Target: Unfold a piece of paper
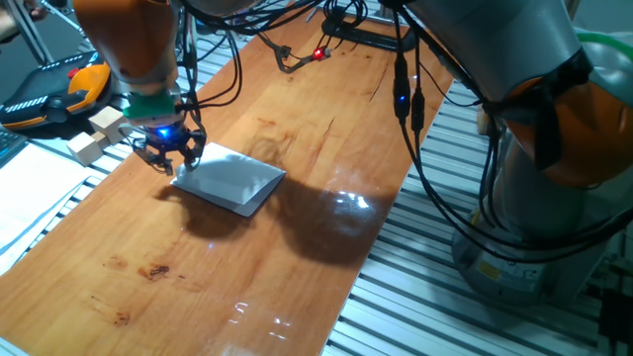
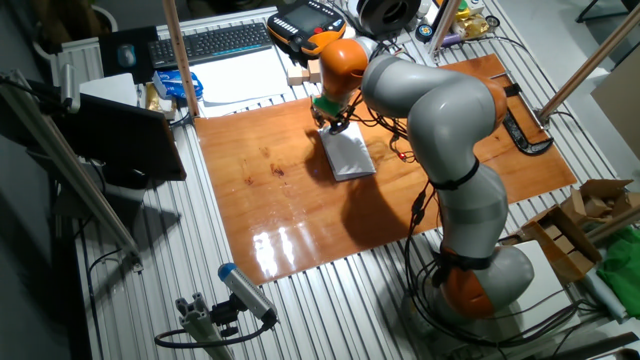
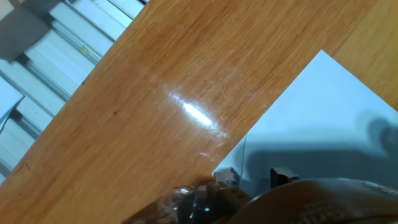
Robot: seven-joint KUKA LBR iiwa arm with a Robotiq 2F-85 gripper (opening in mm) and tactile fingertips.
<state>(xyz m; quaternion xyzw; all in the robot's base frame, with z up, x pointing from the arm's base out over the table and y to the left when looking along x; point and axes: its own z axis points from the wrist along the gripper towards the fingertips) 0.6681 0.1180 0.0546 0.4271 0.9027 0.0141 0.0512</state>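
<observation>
Gripper (image 1: 170,156) at the 9 o'clock corner of the folded paper (image 1: 232,180) on the table (image 1: 198,267); fingers partly open.

One fixed view sits low and close at the table's (image 1: 247,267) end, looking along the board. The other fixed view hangs high and farther back, looking down on the whole arm (image 2: 440,130). Hand view points straight down, very near. All three share the paper (image 1: 229,179).
</observation>
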